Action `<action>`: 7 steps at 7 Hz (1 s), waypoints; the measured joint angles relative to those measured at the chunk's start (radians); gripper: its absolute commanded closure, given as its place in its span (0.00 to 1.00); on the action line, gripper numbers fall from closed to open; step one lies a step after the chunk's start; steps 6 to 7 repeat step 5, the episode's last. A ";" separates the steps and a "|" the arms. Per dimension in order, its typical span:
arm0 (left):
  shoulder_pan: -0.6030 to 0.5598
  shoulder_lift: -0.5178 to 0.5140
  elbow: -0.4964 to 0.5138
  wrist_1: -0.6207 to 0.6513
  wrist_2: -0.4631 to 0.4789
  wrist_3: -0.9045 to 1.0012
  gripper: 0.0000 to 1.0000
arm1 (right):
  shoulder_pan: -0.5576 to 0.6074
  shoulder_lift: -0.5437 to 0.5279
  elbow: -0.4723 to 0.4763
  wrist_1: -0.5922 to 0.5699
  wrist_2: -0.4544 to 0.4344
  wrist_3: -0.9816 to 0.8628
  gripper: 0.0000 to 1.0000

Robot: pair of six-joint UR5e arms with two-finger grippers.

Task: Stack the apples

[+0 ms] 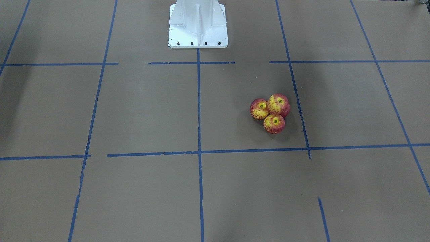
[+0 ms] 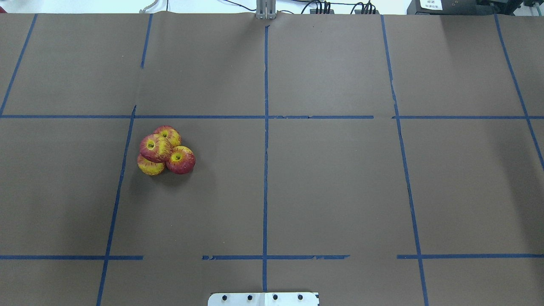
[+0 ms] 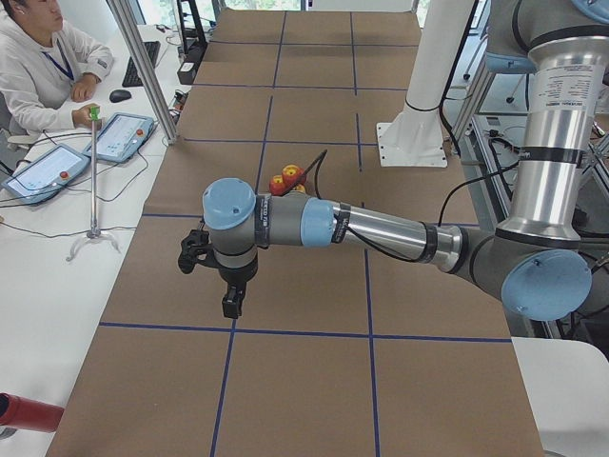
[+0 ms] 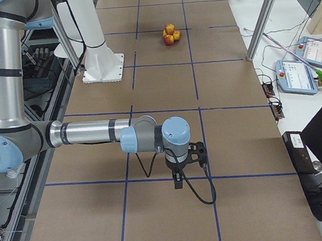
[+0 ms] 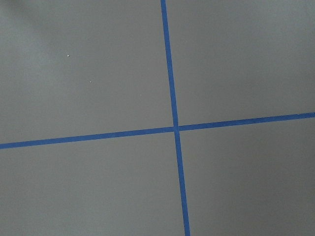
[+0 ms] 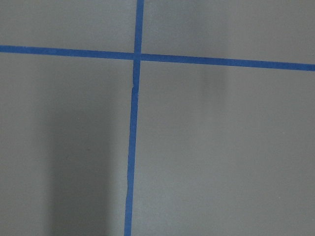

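Four apples sit in one tight cluster on the brown table. In the overhead view, one apple [image 2: 155, 148] rests on top of three others [image 2: 169, 134] [image 2: 150, 165] [image 2: 181, 160]. The front-facing view shows the top apple [image 1: 278, 104] and two lower ones [image 1: 259, 108] [image 1: 274, 123]. The cluster also shows in the left view [image 3: 285, 179] and the right view [image 4: 170, 34]. My left gripper [image 3: 195, 255] shows only in the left view, held above the table well short of the apples. My right gripper [image 4: 196, 151] shows only in the right view, far from them. I cannot tell whether either is open or shut.
The white robot base [image 1: 198, 27] stands at the table's robot-side edge. Blue tape lines [image 2: 265, 140] divide the brown paper into squares. Metal posts [image 3: 143, 67] [image 4: 260, 19] and operator tablets [image 3: 119, 136] [image 4: 295, 75] stand along the operators' side, where a person [image 3: 38, 57] sits.
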 measured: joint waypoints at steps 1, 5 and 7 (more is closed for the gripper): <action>0.001 -0.002 -0.006 0.003 0.001 0.001 0.00 | 0.000 0.000 0.000 0.000 0.000 0.000 0.00; 0.007 -0.013 0.007 0.007 -0.001 0.003 0.00 | 0.000 0.000 0.000 0.000 0.000 0.000 0.00; 0.007 -0.013 0.007 0.007 -0.001 0.003 0.00 | 0.000 0.000 0.000 0.000 0.000 0.000 0.00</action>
